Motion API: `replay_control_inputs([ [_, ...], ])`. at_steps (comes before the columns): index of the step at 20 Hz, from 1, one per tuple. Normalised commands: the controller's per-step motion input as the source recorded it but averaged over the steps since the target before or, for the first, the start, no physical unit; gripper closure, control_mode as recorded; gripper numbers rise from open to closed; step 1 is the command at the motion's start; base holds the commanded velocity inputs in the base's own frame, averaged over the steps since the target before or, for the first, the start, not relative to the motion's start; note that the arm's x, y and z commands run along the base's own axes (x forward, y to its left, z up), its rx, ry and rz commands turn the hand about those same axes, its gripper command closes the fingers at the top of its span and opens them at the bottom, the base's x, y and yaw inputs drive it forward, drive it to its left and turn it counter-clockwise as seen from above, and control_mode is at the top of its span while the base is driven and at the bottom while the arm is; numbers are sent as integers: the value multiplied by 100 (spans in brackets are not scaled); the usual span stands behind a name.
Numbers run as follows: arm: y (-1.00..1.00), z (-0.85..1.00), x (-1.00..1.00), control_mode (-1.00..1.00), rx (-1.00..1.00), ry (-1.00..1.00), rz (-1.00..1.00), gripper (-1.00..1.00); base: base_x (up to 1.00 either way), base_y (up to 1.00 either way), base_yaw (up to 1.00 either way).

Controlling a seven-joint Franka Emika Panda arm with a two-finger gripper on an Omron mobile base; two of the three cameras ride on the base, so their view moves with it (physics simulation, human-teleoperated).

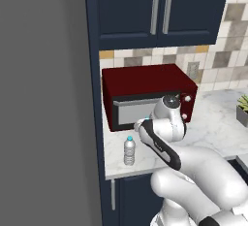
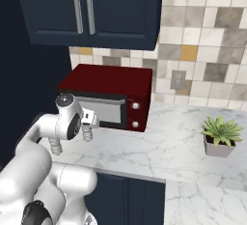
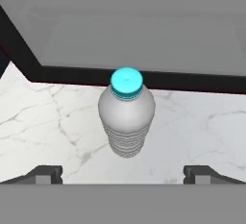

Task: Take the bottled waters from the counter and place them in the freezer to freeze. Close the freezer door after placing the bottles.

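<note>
— So, where are the bottles (image 1: 129, 151) right now?

— I can see two, both upright on the counter (image 1: 218, 123), in front of the red microwave (image 1: 145, 94). One stands near the front edge, beside the tall grey fridge wall (image 1: 48, 99). The other (image 3: 127, 115) is closer to the microwave's dark base, and from the hand it sits right in the middle between the two finger tips.

— Is the pincer (image 3: 123, 174) holding it?

— No. The jaws are spread wide with the bottle well clear of them and nothing between the tips. The hand hangs above the counter, looking down at the blue cap (image 3: 127, 82).

— Why come at it that way?

— I'd judge it is lining up so the ribbed body ends up between the fingers; centring first keeps the light bottle from being knocked over. The microwave close behind leaves little room for overshoot.

— And the potted plant (image 2: 221, 136)?

— Well off to the side, out of the way.

— How far along is the job?

— Early, I'd say: both bottles are on the counter, not in the freezer.
</note>
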Motion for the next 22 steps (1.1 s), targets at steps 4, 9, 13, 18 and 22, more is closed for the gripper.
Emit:
replay_control_inputs([
  [4,0,0,14,-100,0,0,0,-100,0,0,0],
  [9,0,-1,18,-100,0,-2,0,-100,0,0,0],
  [13,0,-8,12,-100,0,0,0,-100,0,0,0],
  [18,0,-6,7,-100,0,0,0,-100,0,0,0],
  [22,0,0,9,-100,0,0,0,-100,0,0,0],
])
